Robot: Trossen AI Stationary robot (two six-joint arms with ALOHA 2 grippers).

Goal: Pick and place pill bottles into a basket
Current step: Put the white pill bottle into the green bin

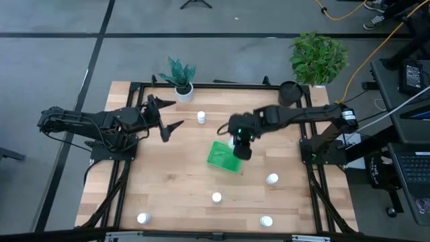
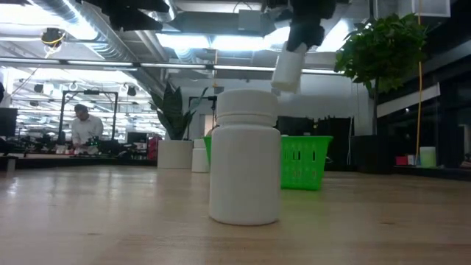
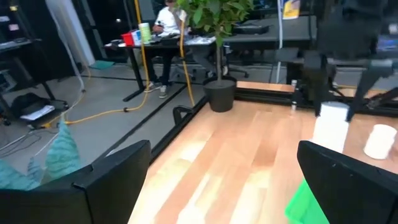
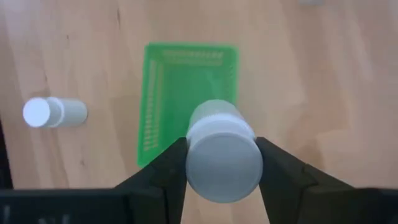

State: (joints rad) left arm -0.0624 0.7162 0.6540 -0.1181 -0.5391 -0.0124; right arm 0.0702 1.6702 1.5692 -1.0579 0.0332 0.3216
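My right gripper (image 1: 239, 143) is shut on a white pill bottle (image 4: 222, 152) and holds it in the air above the green tray (image 1: 224, 158). The low view shows this bottle (image 2: 287, 70) high over the tray (image 2: 302, 162). Several other white bottles stand upright on the table: one at the far side (image 1: 201, 117), one right of the tray (image 1: 272, 179), one in the middle (image 1: 216, 197) and two near the front edge (image 1: 142, 218) (image 1: 267, 220). My left gripper (image 1: 168, 124) is open and empty over the table's left part, its fingers wide apart in its wrist view (image 3: 224, 186). My right gripper pinches the bottle's upper end, at the cap (image 4: 199, 163), between its two fingers (image 4: 166, 171). The fingers come from above, pointing down. The bottle hangs below them, lifted clear and slightly tilted (image 2: 283, 77), over the green tray.
A small plant in a white pot (image 1: 183, 86) stands at the table's far edge. A larger plant (image 1: 317, 57) in a black pot (image 1: 290, 93) stands at the far right corner. In the low view one bottle (image 2: 244, 158) stands close in front of the camera.
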